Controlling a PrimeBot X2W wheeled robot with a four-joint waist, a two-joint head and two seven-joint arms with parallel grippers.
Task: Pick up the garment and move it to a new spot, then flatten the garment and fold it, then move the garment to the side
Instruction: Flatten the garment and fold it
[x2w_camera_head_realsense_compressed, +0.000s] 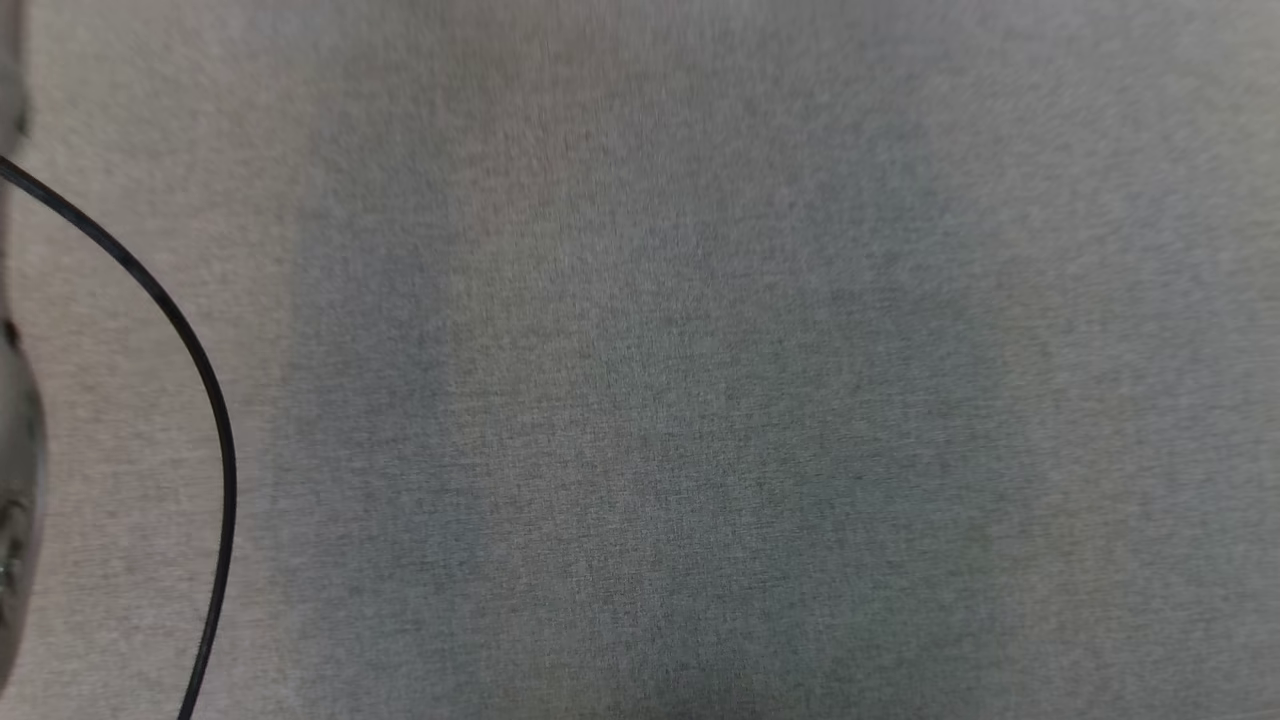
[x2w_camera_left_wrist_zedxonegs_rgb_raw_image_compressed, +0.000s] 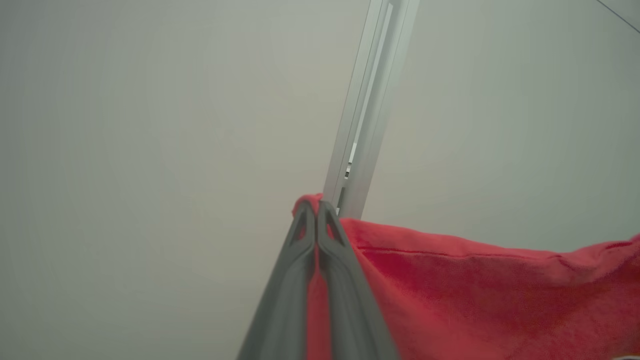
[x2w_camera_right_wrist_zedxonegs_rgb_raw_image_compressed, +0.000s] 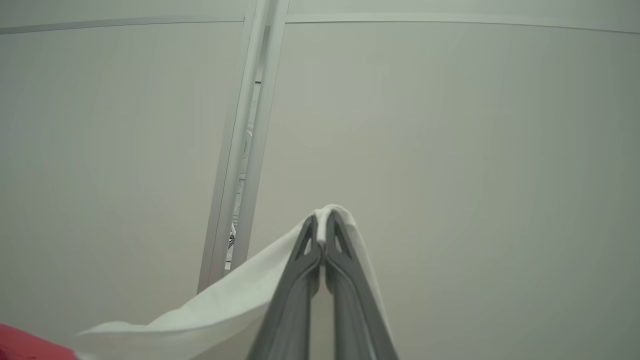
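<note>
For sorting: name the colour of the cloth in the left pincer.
Red fleecy garment cloth; left wrist view shows it best.

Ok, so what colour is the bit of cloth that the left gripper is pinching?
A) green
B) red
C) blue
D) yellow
B: in the left wrist view the left gripper is shut on a red edge of the garment, which hangs away to that view's right.
</note>
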